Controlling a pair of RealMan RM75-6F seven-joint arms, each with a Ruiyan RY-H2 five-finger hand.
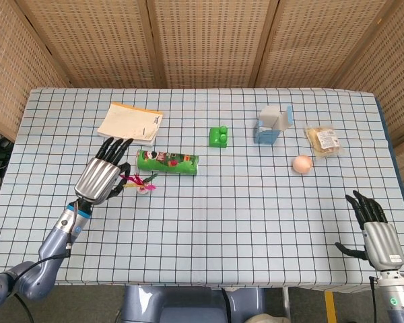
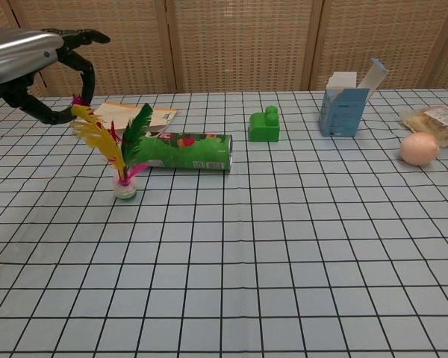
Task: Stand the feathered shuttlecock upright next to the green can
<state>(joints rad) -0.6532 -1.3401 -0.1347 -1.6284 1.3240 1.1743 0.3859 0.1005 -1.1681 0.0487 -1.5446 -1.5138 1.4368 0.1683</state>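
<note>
The feathered shuttlecock (image 2: 124,160) stands on its base on the checked tablecloth (image 2: 284,246), feathers up and fanned slightly outward, just beside the left end of the green can (image 2: 188,151), which lies on its side; the feathers overlap the can's left end in the chest view; so the main part of the task appears done. The left hand (image 2: 41,63) hovers above and to the left of the feathers, fingers curled in an arc with nothing plainly between them; a fingertip sits very near the topmost yellow and pink feather, and from this angle it is hard to say whether it touches or has just cleared it; I read the hand as partly closed and empty, though not with certainty. What is left, as far as I can judge, is to draw that hand away without brushing the feathers and tipping the shuttlecock. The right hand (image 1: 377,232) hovers at the near right edge of the table, fingers apart, holding nothing, well apart from everything.
</note>
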